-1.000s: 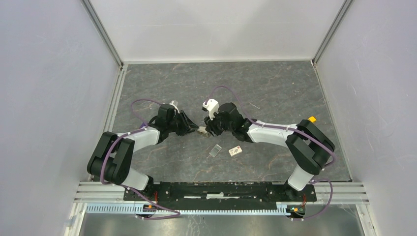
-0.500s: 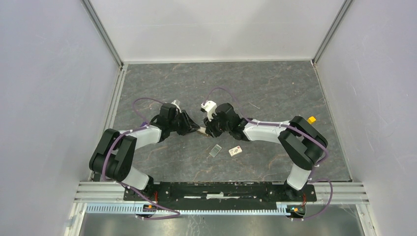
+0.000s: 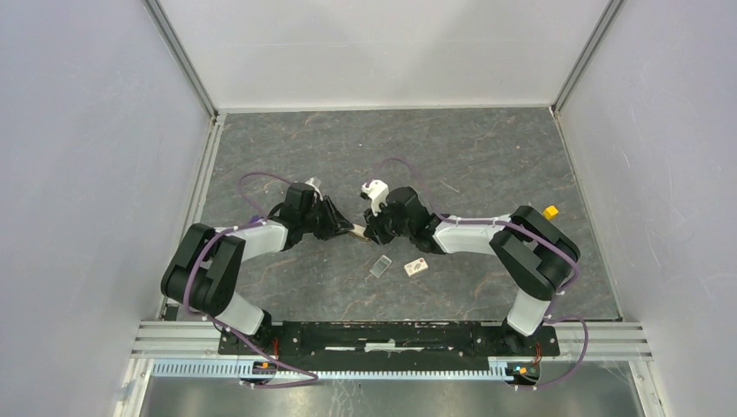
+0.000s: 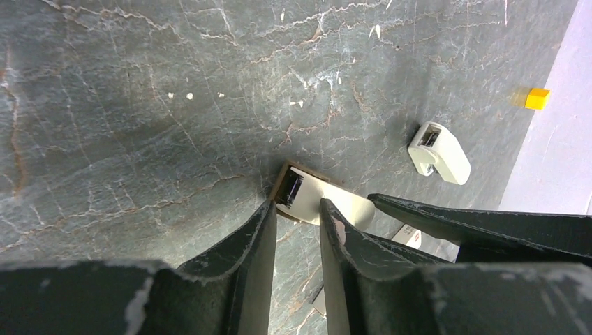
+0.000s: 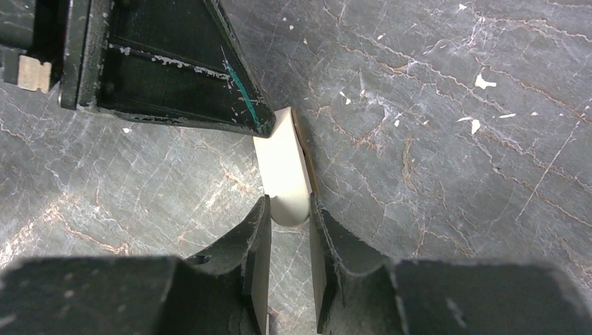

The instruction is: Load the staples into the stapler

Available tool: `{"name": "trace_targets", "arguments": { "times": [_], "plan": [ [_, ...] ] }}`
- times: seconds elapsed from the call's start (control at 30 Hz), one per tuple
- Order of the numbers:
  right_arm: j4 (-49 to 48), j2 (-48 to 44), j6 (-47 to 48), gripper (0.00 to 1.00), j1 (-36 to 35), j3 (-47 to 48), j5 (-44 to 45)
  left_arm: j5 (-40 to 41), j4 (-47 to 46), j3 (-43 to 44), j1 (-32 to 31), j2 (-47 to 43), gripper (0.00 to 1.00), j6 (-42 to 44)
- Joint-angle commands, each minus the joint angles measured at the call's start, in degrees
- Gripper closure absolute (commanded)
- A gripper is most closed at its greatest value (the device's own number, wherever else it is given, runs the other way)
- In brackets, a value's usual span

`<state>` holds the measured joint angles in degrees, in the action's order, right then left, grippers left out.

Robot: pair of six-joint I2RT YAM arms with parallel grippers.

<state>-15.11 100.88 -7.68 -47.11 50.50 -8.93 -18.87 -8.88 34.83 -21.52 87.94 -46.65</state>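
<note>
- Stapler [image 5: 285, 174] lies mid-surface, between the two arms.
- Right jaws: narrow, closed on its rounded cream end.
- Left jaws: narrow, straddling the other, dark end. Can't tell if they actually pinch.
- Staples not loaded. Grey strip [image 3: 380, 266] and white box [image 3: 416, 267] lie side by side on the surface, just near of the stapler and clear of both jaws.
- Risk: two arms working one small stapler. Any mismatch in pull twists it out of the hold or flips it.
- Risk: the jaws crowd each other at the stapler, so a clash is likely if either pushes in.
- Risk: a slipped stapler could land on the strip and knock it away or snap it.
</note>
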Motion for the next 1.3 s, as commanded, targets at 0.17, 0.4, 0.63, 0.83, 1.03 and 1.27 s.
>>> {"name": "trace_targets", "arguments": {
  "times": [0.17,0.4,0.63,0.83,1.03,1.27],
  "plan": [
    [-1.33,2.91,-2.89,0.74,-0.08,-7.8,2.5,0.73,-1.78,0.45,-1.15,1.56,0.67,1.35],
    [-1.56,2.83,-4.2,0.75,-0.03,-9.71,4.21,0.34,-3.39,-0.91,-1.36,1.99,0.69,0.26],
    [-0.2,2.49,-4.77,0.75,-0.08,-9.06,5.28,-0.24,-4.25,-1.25,-1.35,1.52,0.69,-0.53],
    [1.49,0.22,-5.41,0.72,-0.06,-5.6,5.35,-1.15,-3.96,2.25,-1.39,2.44,0.69,-0.43],
    [2.82,-2.86,-5.87,0.66,0.18,-1.92,3.95,1.41,2.73,6.86,-1.32,-0.05,0.62,2.55],
    [5.47,-8.58,-5.0,0.55,0.34,1.07,4.25,8.23,16.75,14.32,-1.21,-6.77,0.55,9.78]
  ]
}}
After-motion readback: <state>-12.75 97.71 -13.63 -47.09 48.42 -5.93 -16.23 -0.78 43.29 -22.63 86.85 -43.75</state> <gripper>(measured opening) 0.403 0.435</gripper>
